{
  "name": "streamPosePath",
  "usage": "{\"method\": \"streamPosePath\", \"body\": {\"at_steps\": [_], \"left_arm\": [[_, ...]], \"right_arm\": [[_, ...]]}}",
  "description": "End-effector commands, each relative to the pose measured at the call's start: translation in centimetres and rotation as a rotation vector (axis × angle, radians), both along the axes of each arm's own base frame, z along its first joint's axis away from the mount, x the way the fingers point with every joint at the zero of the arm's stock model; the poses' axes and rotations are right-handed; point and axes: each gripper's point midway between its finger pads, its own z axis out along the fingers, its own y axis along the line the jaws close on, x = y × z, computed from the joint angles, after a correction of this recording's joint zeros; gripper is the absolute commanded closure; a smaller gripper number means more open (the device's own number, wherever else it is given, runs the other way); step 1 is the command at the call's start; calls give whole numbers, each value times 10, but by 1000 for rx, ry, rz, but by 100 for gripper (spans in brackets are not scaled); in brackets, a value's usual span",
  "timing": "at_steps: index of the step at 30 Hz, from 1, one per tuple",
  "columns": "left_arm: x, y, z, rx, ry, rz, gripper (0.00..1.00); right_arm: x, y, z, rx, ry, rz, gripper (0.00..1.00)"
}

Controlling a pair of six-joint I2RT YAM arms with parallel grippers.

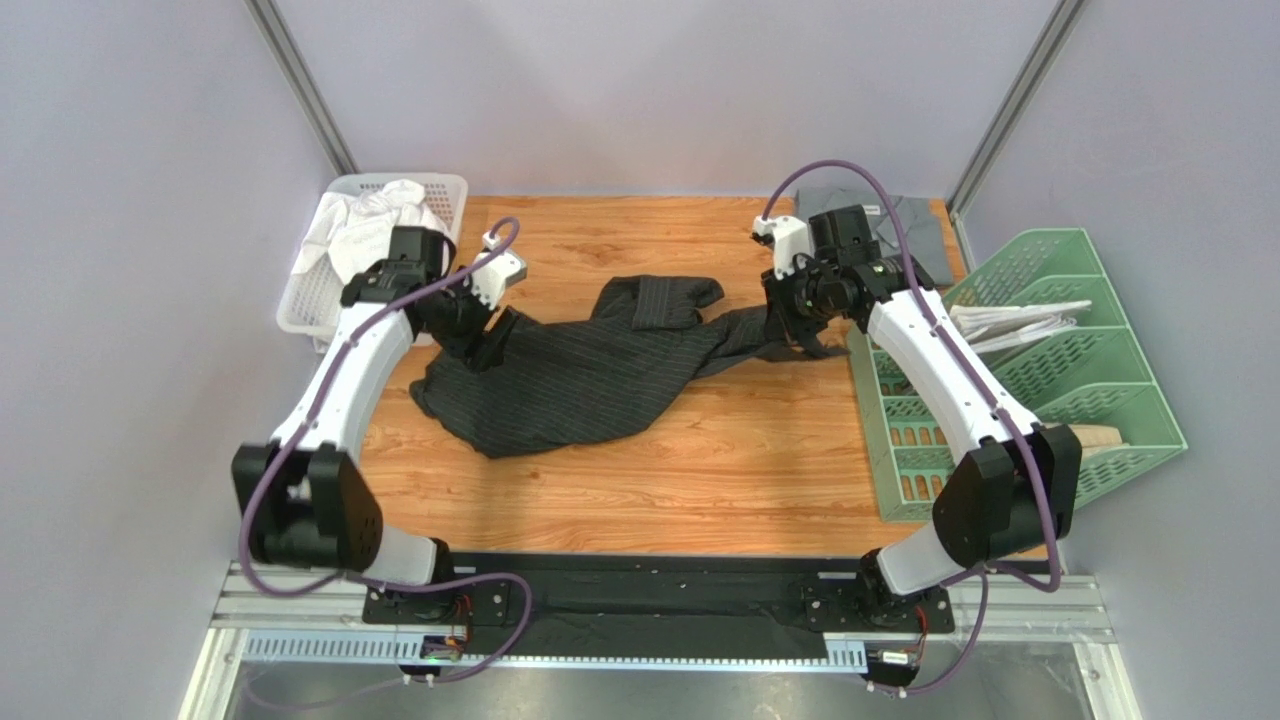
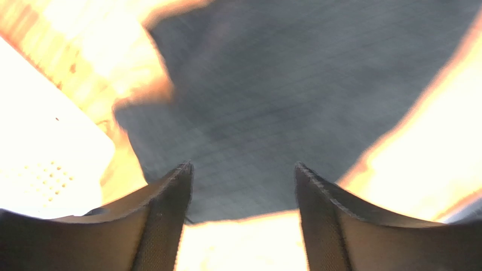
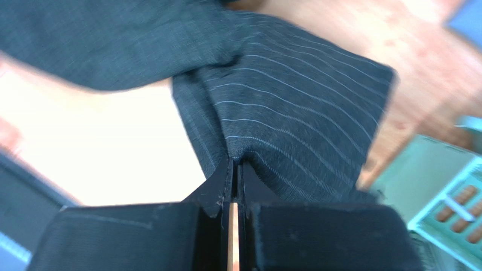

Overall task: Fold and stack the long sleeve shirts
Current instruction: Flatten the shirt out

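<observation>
Wooden table (image 1: 721, 473): right arm (image 1: 939, 368) extends forward, right end effector (image 3: 233, 164) pinching shirt (image 3: 294, 113).

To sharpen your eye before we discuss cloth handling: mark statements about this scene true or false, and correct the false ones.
1. The right claw is shut on the pinstriped shirt. True.
2. The left claw is shut too. False: the left claw's fingers stand apart over the cloth.
3. The shirt is folded neatly. False: it lies crumpled on the table.
4. A white basket with pale cloth sits at the table's far left. True.
</observation>
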Motion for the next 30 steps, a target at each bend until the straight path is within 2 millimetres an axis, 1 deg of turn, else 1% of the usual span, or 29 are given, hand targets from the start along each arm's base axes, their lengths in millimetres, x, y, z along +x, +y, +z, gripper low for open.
{"method": "streamPosePath", "body": {"at_steps": [1, 2, 3, 4, 5, 6, 7, 8, 9, 10, 11, 12, 13, 14, 15, 16, 17, 18, 19, 20, 21, 22, 23, 24, 25, 27, 28, 29, 30], "left_arm": [[-70, -23, 6, -90, 74, -153, 24], [-82, -22, -1, -78, 80, -177, 23], [-88, -23, -7, -68, 87, -194, 22], [-88, -24, -12, -54, 72, -210, 22], [-99, -29, -27, -28, 90, -247, 22], [-99, -26, -36, 30, 80, -257, 21], [-91, -31, -41, 58, 34, -280, 21], [-98, -39, -56, 84, 50, -322, 21], [-94, -38, -62, 122, 38, -318, 20], [-86, -47, -66, 134, 4, -337, 19], [-84, -48, -79, 155, 36, -344, 19], [-78, -45, -86, 195, 39, -321, 19], [-68, -47, -91, 212, 23, -321, 19], [-66, -45, -104, 238, 61, -327, 19], [-63, -41, -108, 270, 73, -319, 26], [-60, -38, -111, 289, 106, -312, 42], [-63, -40, -107, 261, 131, -315, 79], [-78, -39, -100, 229, 202, -322, 91], [-70, -37, -73, 167, 154, -283, 100], [-75, -46, -55, 67, 141, -294, 100], [-86, -44, -40, 28, 159, -290, 100], [-78, -40, -11, -6, 84, -267, 100], [-81, -43, 1, -32, 68, -280, 100], [-91, -43, 7, -41, 97, -291, 100], [-90, -47, 15, -56, 96, -306, 100], [-94, -54, 14, -100, 165, -308, 100], [-86, -58, 8, -113, 213, -311, 100], [-82, -60, 5, -115, 240, -295, 100], [-72, -59, 2, -112, 237, -272, 100]], "right_arm": [[-25, 10, 22, 38, 18, 85, 100], [-24, 9, 30, 35, -5, 86, 100], [-21, 9, 42, 40, -40, 88, 100], [-23, 10, 53, 53, -66, 93, 100], [-25, 12, 61, 69, -86, 104, 100], [-26, 16, 73, 94, -110, 119, 100], [-28, 18, 80, 111, -124, 128, 100], [-32, 19, 93, 128, -156, 137, 100], [-35, 22, 100, 147, -169, 148, 100], [-36, 23, 111, 158, -197, 157, 100], [-39, 23, 122, 166, -225, 165, 100], [-43, 24, 128, 177, -234, 179, 100], [-44, 24, 139, 178, -270, 197, 100], [-45, 24, 145, 178, -287, 203, 100], [-48, 22, 152, 175, -311, 200, 100], [-47, 20, 162, 165, -346, 200, 100], [-46, 18, 167, 155, -369, 197, 100], [-45, 9, 174, 125, -403, 168, 100], [-44, 4, 181, 102, -436, 160, 100], [-42, -1, 190, 87, -473, 147, 100], [-38, -11, 198, 55, -514, 108, 100], [-35, -17, 203, 36, -541, 90, 100], [-31, -21, 206, 17, -563, 82, 100], [-25, -26, 209, -2, -585, 61, 100], [-17, -25, 203, -13, -573, 62, 100], [-4, -20, 194, -3, -550, 65, 100], [10, -14, 175, -7, -497, 70, 100], [19, -12, 166, -20, -472, 61, 100], [30, -8, 164, -23, -476, 59, 100]]}}
